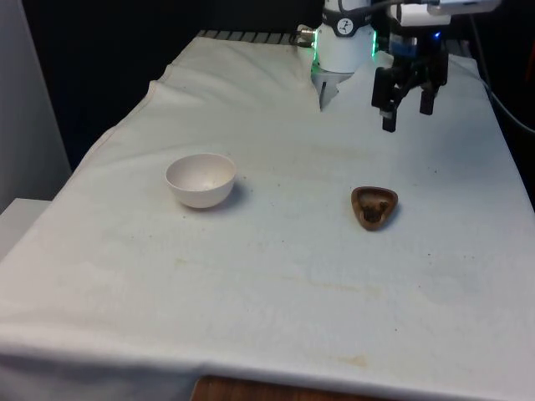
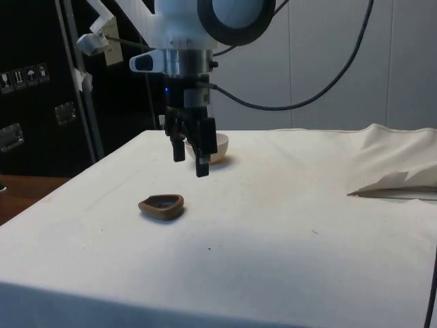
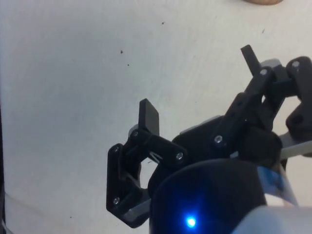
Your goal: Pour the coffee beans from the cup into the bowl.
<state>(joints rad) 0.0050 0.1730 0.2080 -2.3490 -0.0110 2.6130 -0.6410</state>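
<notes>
Black two-finger gripper [image 1: 407, 111] hung wide open, empty, off to one side of small brown bean-filled cup [image 1: 374, 206]; round white bowl [image 1: 201, 179] waited well apart.

1. White cloth [image 1: 276, 276] covers the whole table, kinda wrinkly, with a few faint brownish stains and tiny dark specks.
2. Bare wood of the table [image 1: 251, 391] peeks out under the cloth's near edge.
3. Black curtains [image 1: 125, 50] hang at the far end.
4. Dark cabinets [image 2: 34, 102] show in the side view.

end effector [image 3: 200, 83] fingers apart | above white cloth [image 3: 73, 97] | holding nothing
</notes>
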